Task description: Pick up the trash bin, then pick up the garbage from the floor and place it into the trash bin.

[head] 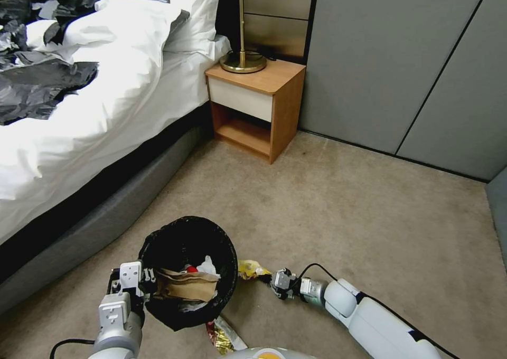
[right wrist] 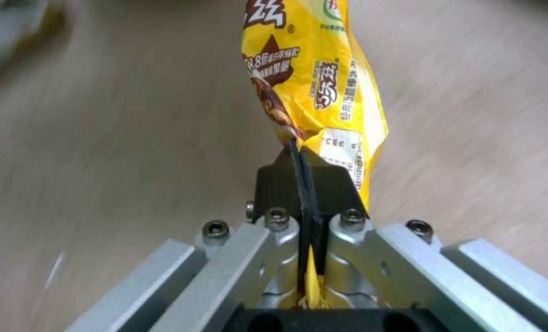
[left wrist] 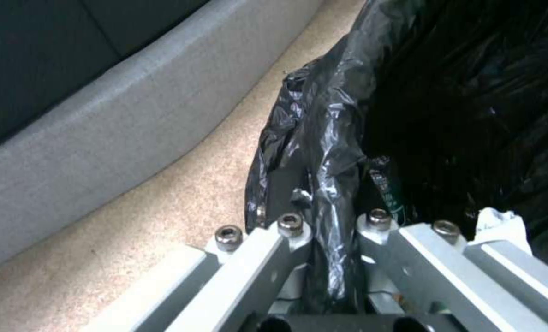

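Hanging from the left hand (head: 138, 281), whose fingers are clamped on its bag-lined rim, the trash bin (head: 187, 271) sits just to the left of the right hand (head: 275, 281). That hand pinches a yellow wrapper (head: 251, 269) by one end, its length pointing toward the bin's mouth, arm low and stretched leftward.

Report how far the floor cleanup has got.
Done: the left gripper holds the round trash bin with crinkled black liner by its rim; crumpled brown paper bag and white tissue lie inside. In hand: the right gripper pinches a yellow snack wrapper. Left: a gold wrapper on the carpet.
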Motion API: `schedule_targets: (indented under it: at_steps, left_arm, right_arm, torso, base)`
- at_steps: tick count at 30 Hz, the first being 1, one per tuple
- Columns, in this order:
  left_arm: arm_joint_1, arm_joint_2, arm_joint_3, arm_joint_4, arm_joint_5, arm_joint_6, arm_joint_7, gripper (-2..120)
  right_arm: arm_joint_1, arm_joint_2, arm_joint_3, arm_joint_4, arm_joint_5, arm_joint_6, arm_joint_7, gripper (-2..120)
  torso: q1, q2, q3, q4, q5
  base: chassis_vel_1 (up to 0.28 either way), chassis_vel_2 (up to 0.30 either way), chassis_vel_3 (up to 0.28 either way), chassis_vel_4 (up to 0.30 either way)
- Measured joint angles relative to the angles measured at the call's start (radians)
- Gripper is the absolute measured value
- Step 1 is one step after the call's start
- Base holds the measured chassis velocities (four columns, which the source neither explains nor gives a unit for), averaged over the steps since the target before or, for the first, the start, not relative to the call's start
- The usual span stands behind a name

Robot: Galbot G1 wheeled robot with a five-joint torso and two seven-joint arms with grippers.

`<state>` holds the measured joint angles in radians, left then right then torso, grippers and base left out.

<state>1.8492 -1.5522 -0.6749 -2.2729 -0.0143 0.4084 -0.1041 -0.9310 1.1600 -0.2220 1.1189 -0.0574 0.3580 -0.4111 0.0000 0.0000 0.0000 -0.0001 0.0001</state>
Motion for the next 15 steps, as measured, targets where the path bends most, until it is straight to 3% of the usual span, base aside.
schedule_targets:
  at_steps: [2,3,6,7,10,15]
  left_arm:
    - [0.0,0.002,-0.002,-0.001,0.0,0.001,0.0,0]
    - [0.0,0.002,-0.002,-0.001,0.0,0.001,0.0,0]
    - [0.004,0.007,-0.003,0.0,0.0,0.001,0.0,0]
    - [0.004,0.007,-0.003,0.0,0.0,0.001,0.0,0]
    - [0.007,0.011,-0.005,0.0,0.0,0.001,0.0,0]
    - [0.008,0.01,0.0,0.0,0.005,0.001,0.0,0]
  right_arm:
    - [-0.023,-0.017,0.049,0.145,0.064,0.002,0.021,0]
    - [-0.023,-0.017,0.049,0.145,0.064,0.002,0.021,0]
    - [-0.058,-0.037,0.127,0.332,0.113,0.007,0.036,0]
    - [-0.058,-0.037,0.127,0.332,0.113,0.007,0.036,0]
    - [-0.102,-0.074,0.189,0.56,0.171,-0.01,0.047,0]
    - [-0.136,-0.089,0.229,0.732,0.216,-0.025,0.072,0]
  torso:
    - [0.0,0.0,0.0,0.0002,-0.0002]
    - [0.0,0.0,0.0,0.0002,-0.0002]
    - [0.0,0.0,0.0,0.0004,-0.0001]
    - [0.0,0.0,0.0,0.0004,-0.0001]
    - [0.0,0.0,0.0,0.0001,-0.0003]
    - [0.0,0.0,0.0,0.0,-0.0002]
  base:
    - [0.0,0.0,0.0,0.0]
    - [0.0,0.0,0.0,0.0]
    - [0.0,0.0,0.0,0.0]
    - [0.0,0.0,0.0,0.0]
    - [0.0,0.0,0.0,0.0]
    - [0.0,0.0,0.0,0.0]
